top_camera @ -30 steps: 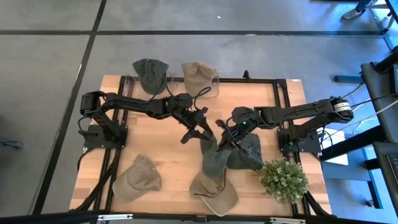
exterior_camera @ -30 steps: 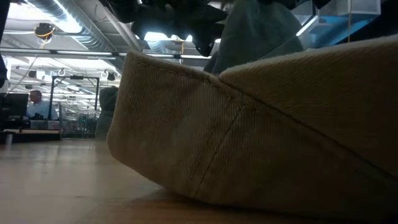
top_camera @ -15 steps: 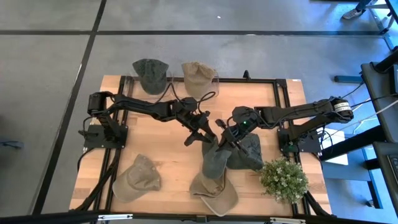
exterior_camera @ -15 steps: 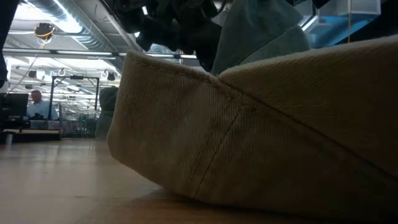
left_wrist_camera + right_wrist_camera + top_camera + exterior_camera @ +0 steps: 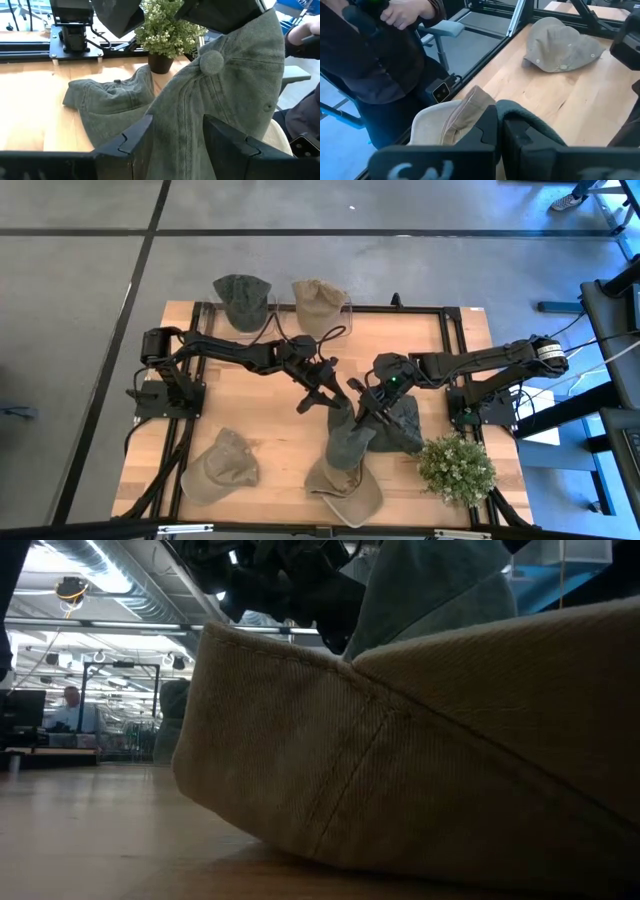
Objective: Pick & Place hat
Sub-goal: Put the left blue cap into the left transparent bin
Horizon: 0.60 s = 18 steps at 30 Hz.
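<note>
Six hats: green hat (image 5: 347,442) lifted mid-table.
Right gripper (image 5: 366,406): clenched on its cloth.
Left gripper (image 5: 325,393): spread wide, at its 11 o'clock.
Obstacles: tan hat (image 5: 345,488) at 6, plant (image 5: 456,468) at 4.
Surface: wooden table (image 5: 250,405).

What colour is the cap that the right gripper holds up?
Faded grey-green. The cap shows best in the left wrist view.

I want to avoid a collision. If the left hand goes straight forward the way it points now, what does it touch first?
Most likely the green hat that the right hand holds up. It hangs directly ahead of the left hand, between its open fingers. The gap is hard to judge, but it looks close.
</note>
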### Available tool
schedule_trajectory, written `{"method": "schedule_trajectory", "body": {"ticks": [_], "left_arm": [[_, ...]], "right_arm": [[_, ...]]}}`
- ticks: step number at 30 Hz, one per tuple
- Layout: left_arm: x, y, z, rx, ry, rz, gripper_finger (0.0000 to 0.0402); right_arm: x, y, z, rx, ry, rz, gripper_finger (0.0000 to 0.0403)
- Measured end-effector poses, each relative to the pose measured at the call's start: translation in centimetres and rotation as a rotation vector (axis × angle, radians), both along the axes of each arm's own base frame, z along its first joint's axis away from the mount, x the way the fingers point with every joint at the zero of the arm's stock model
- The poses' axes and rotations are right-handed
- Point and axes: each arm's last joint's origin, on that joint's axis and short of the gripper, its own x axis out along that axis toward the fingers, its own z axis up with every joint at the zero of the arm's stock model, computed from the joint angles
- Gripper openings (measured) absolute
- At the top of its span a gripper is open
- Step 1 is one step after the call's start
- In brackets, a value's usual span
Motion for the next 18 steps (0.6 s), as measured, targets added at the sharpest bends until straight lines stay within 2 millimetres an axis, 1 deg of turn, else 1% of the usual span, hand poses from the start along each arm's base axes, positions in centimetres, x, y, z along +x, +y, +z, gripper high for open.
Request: {"method": "schedule_trajectory", "body": {"ticks": [5,10,14,18], "left_arm": [[-0.01,0.22,0.02,0.000,-0.001,0.011,0.0164],[0.15,0.29,0.48,0.013,-0.055,0.012,0.0164],[0.16,0.29,0.51,0.013,-0.059,0.013,0.0164],[0.12,-0.22,0.27,0.007,-0.031,-0.005,0.0164]], "right_arm": [[0.00,0.00,0.00,0.000,0.000,0.000,0.0005],[0.02,0.00,0.03,0.001,-0.003,-0.001,0.0005],[0.03,0.00,0.05,0.003,-0.004,-0.002,0.0005],[0.08,0.01,0.16,0.004,-0.017,-0.002,0.0005]]}}
